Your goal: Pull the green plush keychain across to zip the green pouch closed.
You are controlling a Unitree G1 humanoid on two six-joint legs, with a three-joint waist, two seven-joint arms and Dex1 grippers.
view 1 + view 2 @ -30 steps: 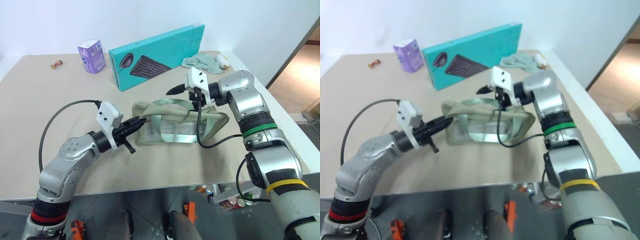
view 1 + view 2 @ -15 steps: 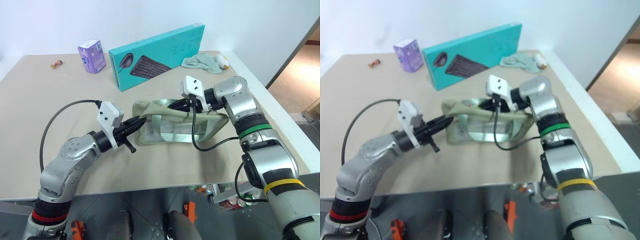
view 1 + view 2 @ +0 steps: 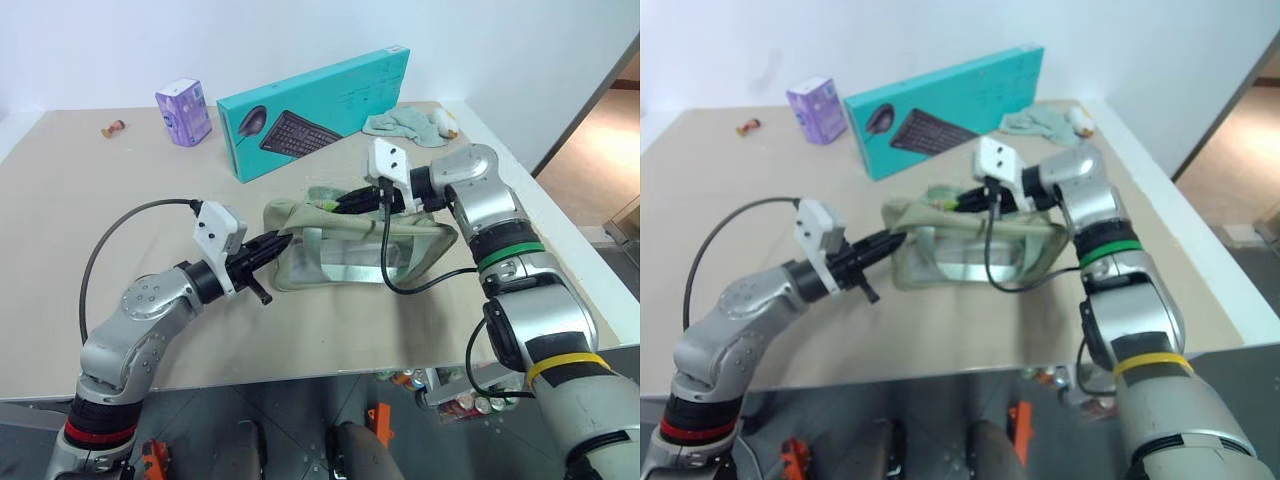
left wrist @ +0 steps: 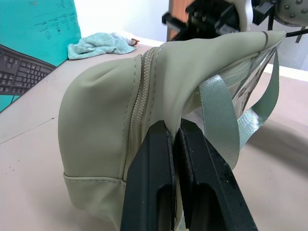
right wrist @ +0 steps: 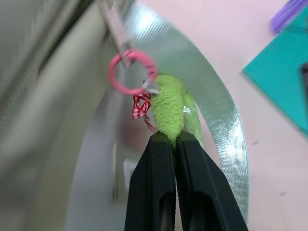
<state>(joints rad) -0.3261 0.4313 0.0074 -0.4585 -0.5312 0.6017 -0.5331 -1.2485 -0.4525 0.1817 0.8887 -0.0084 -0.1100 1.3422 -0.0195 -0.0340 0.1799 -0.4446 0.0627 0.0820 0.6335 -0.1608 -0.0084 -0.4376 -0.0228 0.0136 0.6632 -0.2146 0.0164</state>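
a second ago the right gripper (image 5: 174, 137) stood above the green pouch (image 3: 350, 245) with its fingers spread; it has since dropped to the top of the pouch and its fingers (image 5: 154, 173) are now pressed together on the green plush keychain (image 5: 168, 113). the grasp on the pull is made, so the zipping stroke looks ready to begin, but no travel along the zipper is evident yet.

the keychain hangs from a pink ring (image 5: 130, 72) clipped to the zipper pull, on the pouch's top edge, nearer its left end than its right. only the tip of the plush is pinched, a shallow hold that could slip under load.

the left gripper (image 4: 174, 137) has not moved. its fingers are closed on a fold of pouch fabric at the left end, just beside the zipper track (image 4: 139, 96), bracing the pouch.

the pouch lies mid-table (image 3: 60, 220), in front of the teal keyboard box (image 3: 320, 110).
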